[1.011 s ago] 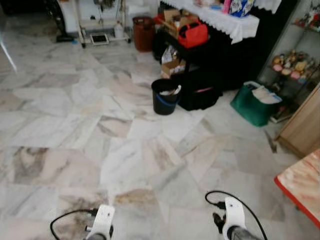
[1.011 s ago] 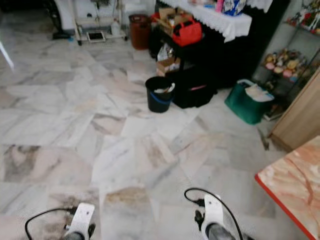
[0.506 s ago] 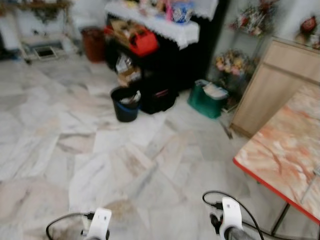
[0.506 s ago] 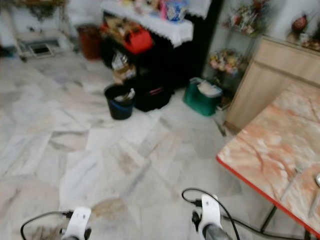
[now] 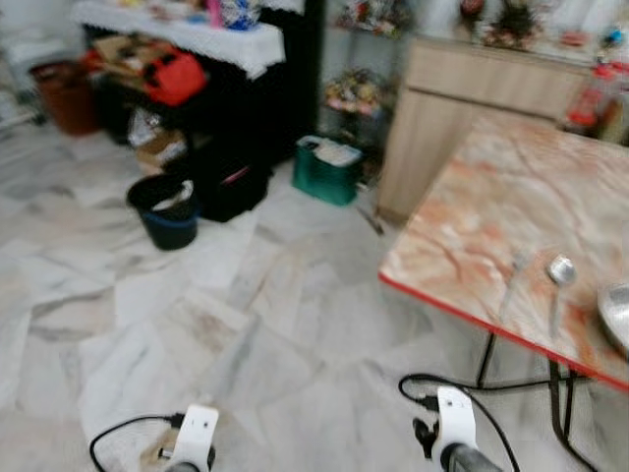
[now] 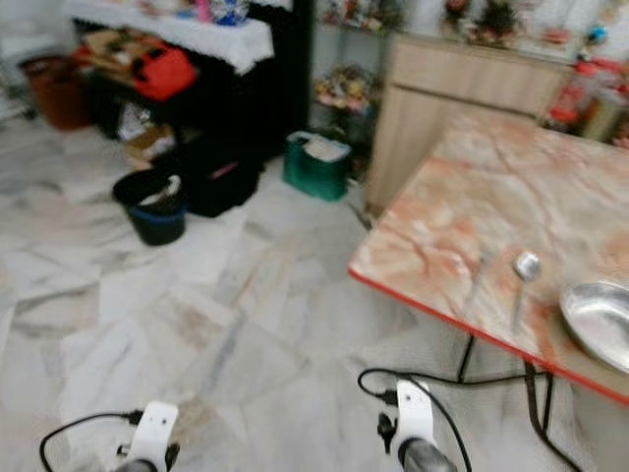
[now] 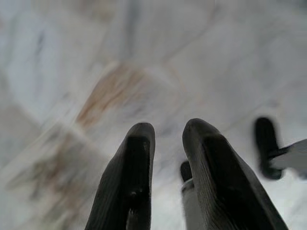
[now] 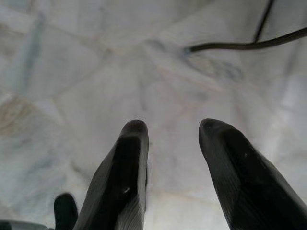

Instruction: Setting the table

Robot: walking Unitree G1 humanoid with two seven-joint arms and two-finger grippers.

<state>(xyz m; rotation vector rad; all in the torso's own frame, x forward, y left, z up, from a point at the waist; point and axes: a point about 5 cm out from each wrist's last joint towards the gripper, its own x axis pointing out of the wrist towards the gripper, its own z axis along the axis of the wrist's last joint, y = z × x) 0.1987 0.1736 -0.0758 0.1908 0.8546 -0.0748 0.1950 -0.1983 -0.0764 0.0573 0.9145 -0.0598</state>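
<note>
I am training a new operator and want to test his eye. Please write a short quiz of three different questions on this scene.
1. True or false: the metal spoon lies on the marble-patterned table with the red edge.
2. Which stands nearest the wooden cabinet? A. green bag B. black bucket C. red bag
3. Fill in: beside the spoon, at the table's near edge, lies a silver metal ____.

Key: 1 true; 2 A; 3 fork.
</note>
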